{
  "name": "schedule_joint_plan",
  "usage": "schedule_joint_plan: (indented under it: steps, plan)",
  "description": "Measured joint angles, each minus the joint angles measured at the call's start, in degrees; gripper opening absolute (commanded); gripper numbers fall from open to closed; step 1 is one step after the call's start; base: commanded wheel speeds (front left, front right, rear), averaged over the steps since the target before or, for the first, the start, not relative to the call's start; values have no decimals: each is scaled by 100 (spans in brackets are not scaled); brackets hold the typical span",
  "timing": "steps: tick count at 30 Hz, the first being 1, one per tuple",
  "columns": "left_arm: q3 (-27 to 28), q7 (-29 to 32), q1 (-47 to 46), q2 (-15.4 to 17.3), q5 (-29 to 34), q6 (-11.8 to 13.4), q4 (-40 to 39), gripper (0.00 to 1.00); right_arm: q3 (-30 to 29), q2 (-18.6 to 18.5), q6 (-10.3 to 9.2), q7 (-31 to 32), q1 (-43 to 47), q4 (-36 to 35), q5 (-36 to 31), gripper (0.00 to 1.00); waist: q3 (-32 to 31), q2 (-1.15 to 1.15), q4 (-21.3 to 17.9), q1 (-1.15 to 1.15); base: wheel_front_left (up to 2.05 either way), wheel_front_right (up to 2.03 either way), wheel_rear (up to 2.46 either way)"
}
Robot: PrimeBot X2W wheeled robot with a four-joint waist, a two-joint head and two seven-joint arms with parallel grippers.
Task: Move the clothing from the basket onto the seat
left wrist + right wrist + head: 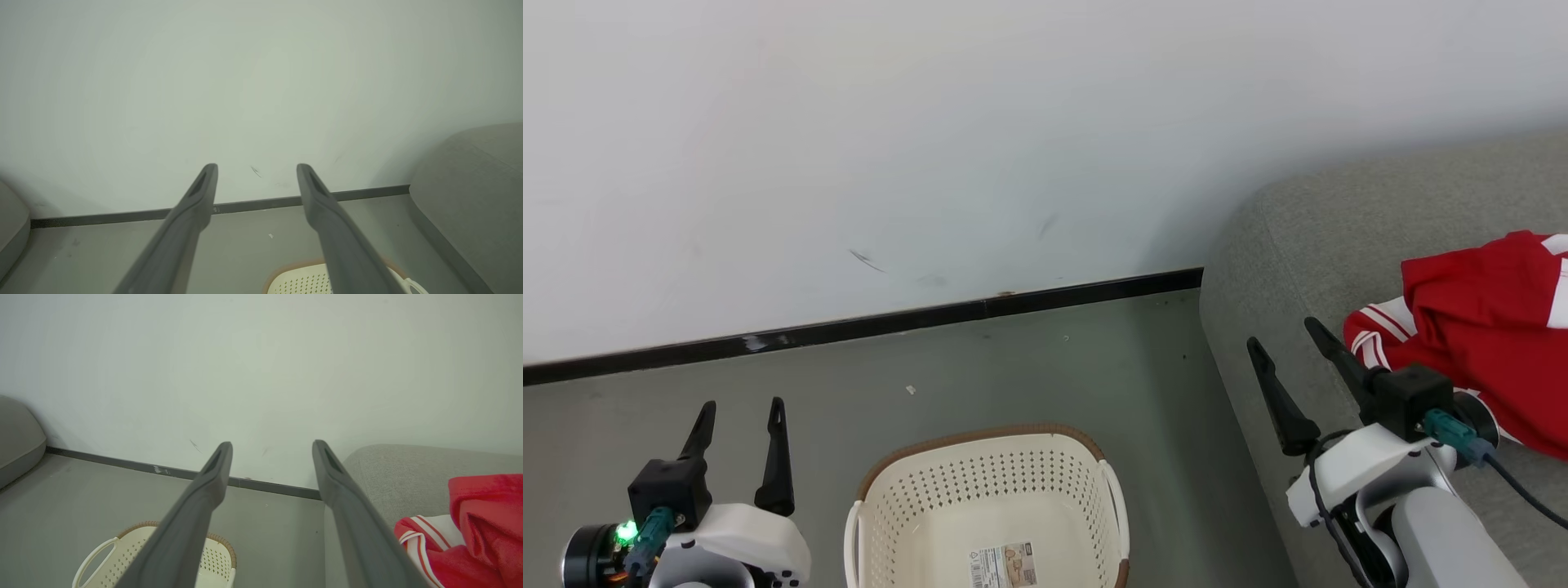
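Head view: one basket (pixel 980 478), one clothing pile (pixel 1486 327)

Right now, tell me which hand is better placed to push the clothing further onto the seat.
Right. The right hand, open, hangs at the edge of the seat, beside the clothing; the left hand, also open, is over the floor, left of the basket.

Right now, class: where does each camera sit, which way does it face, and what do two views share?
Head view: on the head, facing forward and down at basket, floor, seat; left gripper and right gripper show.
Left wrist view: along the left gripper's fingers toward the wall.
Right wrist view: along the right gripper's fingers toward wall and seat.
Shared: head and right wrist views show the clothing on the seat.
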Motion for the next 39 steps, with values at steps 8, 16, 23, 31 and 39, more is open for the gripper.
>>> schedule_joint_plan:
  steps: [8, 16, 23, 31, 39]
  plan:
    - [-13, -1, 218, -1, 43, 65, -31, 100, -182, 93, 0, 0, 408, -131, -103, 100, -132, 0, 131, 0, 0, 0, 0]
    - [-15, -25, 400, -2, 92, 178, -144, 100, -339, 158, 0, 0, 806, -261, -199, 100, -245, 0, 211, 0, 0, 0, 0]
    - [-48, -25, 450, -24, 102, 196, -198, 100, -375, 188, 0, 0, 923, -344, -240, 100, -286, 0, 237, 0, 0, 0, 0]
    - [-89, -25, 530, -77, 135, 203, -250, 100, -366, 219, 0, 0, 1003, -464, -247, 100, -271, 0, 239, 0, 0, 0, 0]
    - [-80, -25, 533, -78, 151, 263, -280, 100, -364, 226, 0, 0, 1003, -485, -244, 100, -255, 0, 242, 0, 0, 0, 0]
